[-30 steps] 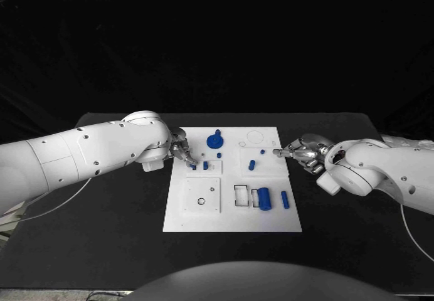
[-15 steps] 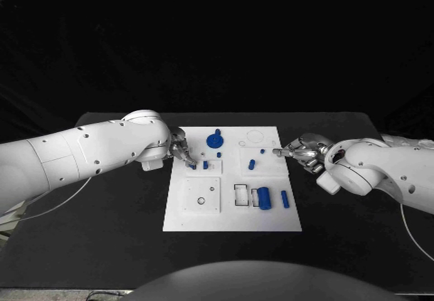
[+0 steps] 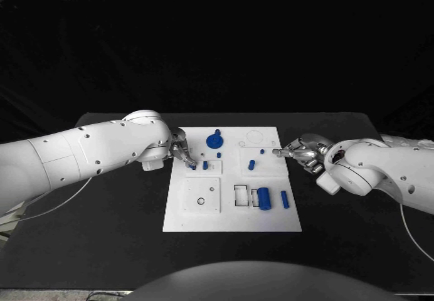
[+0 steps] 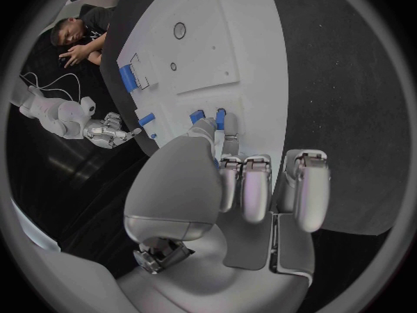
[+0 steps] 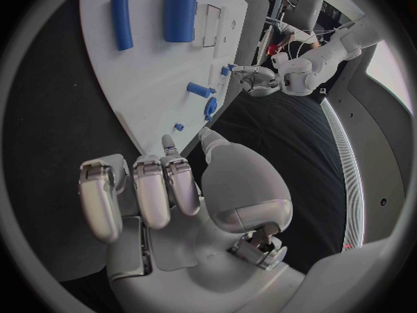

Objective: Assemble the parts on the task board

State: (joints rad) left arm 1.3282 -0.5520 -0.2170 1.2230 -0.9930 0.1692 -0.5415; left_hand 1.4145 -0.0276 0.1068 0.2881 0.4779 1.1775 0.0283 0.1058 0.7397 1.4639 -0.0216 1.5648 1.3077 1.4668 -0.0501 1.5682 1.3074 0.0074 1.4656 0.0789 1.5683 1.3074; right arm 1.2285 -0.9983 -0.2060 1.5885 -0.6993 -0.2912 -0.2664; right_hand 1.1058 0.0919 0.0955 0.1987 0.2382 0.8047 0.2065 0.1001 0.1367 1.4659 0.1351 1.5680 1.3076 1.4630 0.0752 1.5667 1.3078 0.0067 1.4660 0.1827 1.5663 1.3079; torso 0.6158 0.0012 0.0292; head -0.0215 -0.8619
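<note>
The white task board (image 3: 231,216) lies in the middle of the table with several blue parts on it. My left hand (image 3: 180,151) is at its left edge, thumb and a finger pinching a small blue peg (image 3: 192,167) beside a second peg (image 3: 205,165); both pegs (image 4: 198,116) (image 4: 221,120) sit just past the fingertips (image 4: 208,127), the other fingers curled in. My right hand (image 3: 299,152) is at the board's right edge, fingers curled, one fingertip (image 5: 169,143) close to a tiny blue piece (image 5: 178,126) and holding nothing.
On the board lie a round blue knob (image 3: 214,140), a peg (image 3: 251,165), a thick cylinder (image 3: 264,198) and a thin bar (image 3: 285,199). A black ring (image 3: 200,201) sits on the lower left plate. Black table (image 3: 108,226) surrounds the board.
</note>
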